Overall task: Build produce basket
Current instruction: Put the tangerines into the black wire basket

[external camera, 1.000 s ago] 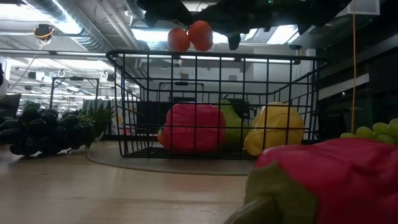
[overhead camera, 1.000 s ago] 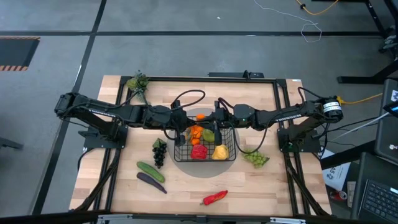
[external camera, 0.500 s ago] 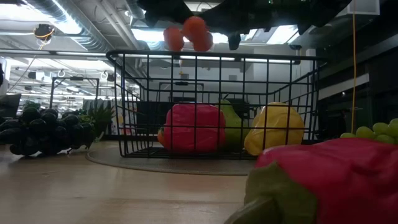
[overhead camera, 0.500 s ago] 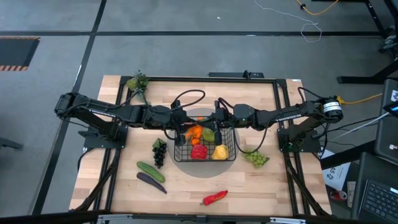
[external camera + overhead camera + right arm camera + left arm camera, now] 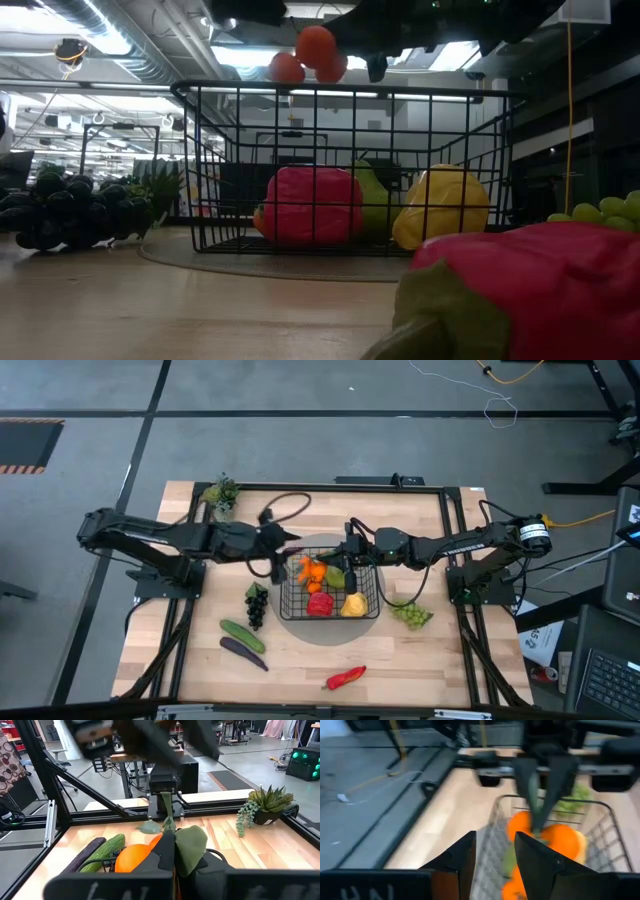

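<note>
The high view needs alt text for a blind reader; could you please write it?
From above, the right claw holds oranges over the black wire basket, which contains a red bell pepper, yellow bell pepper and pear. The open left claw hangs beside the basket; a cucumber, eggplant and red pepper lie on the table.

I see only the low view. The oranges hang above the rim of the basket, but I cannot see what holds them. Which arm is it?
Observer: The right gripper, shut on the leafy stem of the oranges.
Operator: Where is the left gripper?
Observer: The left gripper is open and empty, just outside the basket on the left arm's side.
Operator: What lies outside that I cannot see?
Observer: A cucumber and an eggplant, on the table on the left arm's side.
</note>
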`<state>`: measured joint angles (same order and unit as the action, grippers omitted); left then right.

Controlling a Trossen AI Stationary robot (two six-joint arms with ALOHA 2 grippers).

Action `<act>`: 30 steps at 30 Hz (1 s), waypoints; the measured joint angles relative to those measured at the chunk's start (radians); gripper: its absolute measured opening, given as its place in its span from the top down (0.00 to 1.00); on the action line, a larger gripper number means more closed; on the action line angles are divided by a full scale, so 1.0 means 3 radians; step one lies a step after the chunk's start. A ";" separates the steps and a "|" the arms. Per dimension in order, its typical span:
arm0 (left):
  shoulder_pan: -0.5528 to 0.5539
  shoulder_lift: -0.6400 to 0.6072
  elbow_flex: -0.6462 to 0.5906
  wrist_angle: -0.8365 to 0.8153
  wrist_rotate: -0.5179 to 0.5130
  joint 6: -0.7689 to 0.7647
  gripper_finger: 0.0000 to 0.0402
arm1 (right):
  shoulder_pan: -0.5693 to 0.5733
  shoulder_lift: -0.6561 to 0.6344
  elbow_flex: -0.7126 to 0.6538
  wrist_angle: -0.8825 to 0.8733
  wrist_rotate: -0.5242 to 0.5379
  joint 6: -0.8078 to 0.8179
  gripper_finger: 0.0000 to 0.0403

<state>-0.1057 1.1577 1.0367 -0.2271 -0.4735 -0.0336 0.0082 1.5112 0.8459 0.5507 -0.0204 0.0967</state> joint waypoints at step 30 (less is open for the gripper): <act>-0.0002 -0.0482 -0.0003 -0.2094 -0.0408 -0.1517 0.68 | 0.0008 0.0000 0.0000 0.0129 -0.0696 -0.0268 0.97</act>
<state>-0.1062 1.0130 1.0359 -0.8553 -0.5959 -0.4887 0.0105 1.5112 0.8459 0.5896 -0.2292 0.0164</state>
